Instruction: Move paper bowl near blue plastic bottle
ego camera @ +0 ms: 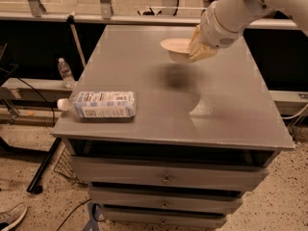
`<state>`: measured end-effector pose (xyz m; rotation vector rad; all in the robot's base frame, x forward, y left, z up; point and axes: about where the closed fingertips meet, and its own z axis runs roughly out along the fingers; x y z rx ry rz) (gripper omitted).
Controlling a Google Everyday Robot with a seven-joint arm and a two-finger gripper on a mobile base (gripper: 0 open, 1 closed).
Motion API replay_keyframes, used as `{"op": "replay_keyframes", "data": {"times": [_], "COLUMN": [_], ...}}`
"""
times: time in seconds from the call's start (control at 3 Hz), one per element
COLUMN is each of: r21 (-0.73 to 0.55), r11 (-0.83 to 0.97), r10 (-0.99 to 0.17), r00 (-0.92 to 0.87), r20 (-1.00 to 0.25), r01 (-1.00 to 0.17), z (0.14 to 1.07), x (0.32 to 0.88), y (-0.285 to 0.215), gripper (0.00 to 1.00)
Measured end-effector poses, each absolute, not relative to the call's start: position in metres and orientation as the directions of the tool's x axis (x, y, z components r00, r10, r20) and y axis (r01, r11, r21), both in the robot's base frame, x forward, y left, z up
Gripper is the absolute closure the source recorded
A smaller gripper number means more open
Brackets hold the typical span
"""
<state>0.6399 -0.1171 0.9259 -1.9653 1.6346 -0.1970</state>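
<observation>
The paper bowl is off-white and shallow. It hangs in the air above the far middle of the grey table, with its shadow on the tabletop below it. My gripper is shut on the bowl's right rim and holds it up, and the white arm reaches in from the upper right. The blue plastic bottle lies on its side at the table's front left edge, with its white cap pointing left over the edge.
A small clear water bottle stands on a low ledge left of the table. Drawers sit under the tabletop. A metal frame and cables run behind the table. A shoe lies on the floor at the lower left.
</observation>
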Motion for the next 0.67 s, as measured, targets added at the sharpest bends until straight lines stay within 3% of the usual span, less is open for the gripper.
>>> {"op": "replay_keyframes", "data": {"times": [0.67], "r21": [-0.534], "r11": [-0.208], "r10": [-0.913], "r00": [0.359], "r20": [-0.195], "r01": [-0.82], "z": [0.922], "x": [0.6], "y": [-0.089], "gripper": [1.0]}}
